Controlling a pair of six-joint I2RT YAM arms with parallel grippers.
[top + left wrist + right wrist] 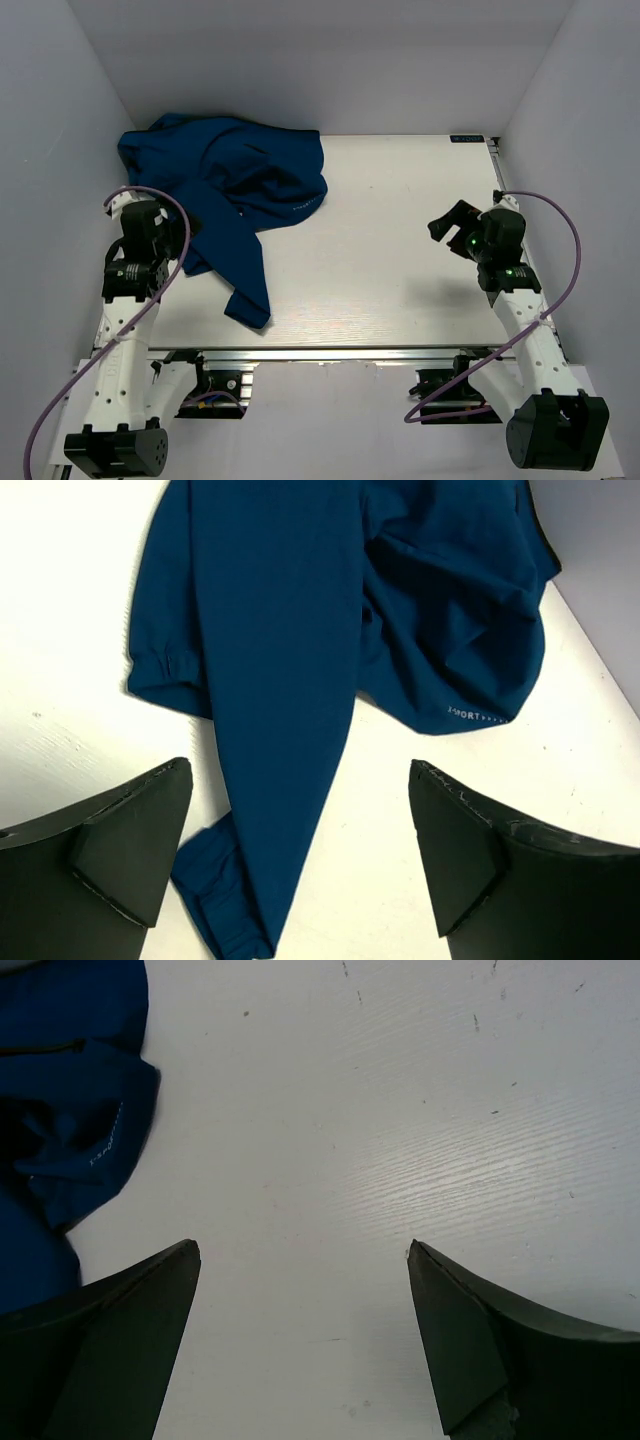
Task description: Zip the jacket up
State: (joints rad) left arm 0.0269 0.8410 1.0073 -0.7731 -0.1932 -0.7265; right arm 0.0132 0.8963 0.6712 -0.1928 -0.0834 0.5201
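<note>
**The jacket [240, 185] bunched at 10 o'clock, both pincers released**

Top view: the jacket is a dark blue heap at the 10 o'clock corner of the table [400, 270], with one sleeve trailing toward 7 o'clock. The fabric looks soft, light and limp, probably a bit slick. It should drape and slide rather than hold shape, so it likely needs spreading flat first. The front zipper can't be found in the folds. The left arm [140, 255] is at 9 o'clock with its wrist bent over the jacket's near edge; its fingers are hard to make out here. The right gripper [450, 222] is at 3 o'clock, well apart from the jacket and angled toward 8 o'clock, jaws spread, nothing in them.

Left wrist: the left gripper [300, 770] has its jaws wide and empty. The sleeve [280, 680] lies between them in frame, and the height above it is unclear. An elastic cuff [165, 670] sits at 9 o'clock, and a white print [480, 717] on a hem at 3 o'clock. The best hold is probably a pinch on a hem or cuff edge, one thin fold, not the bulk.

Right wrist: there is bare table under the open right gripper, with the jacket only at 9–10 o'clock of frame. A thin dark line there may be a pocket zip, but it is too small to be sure.
</note>
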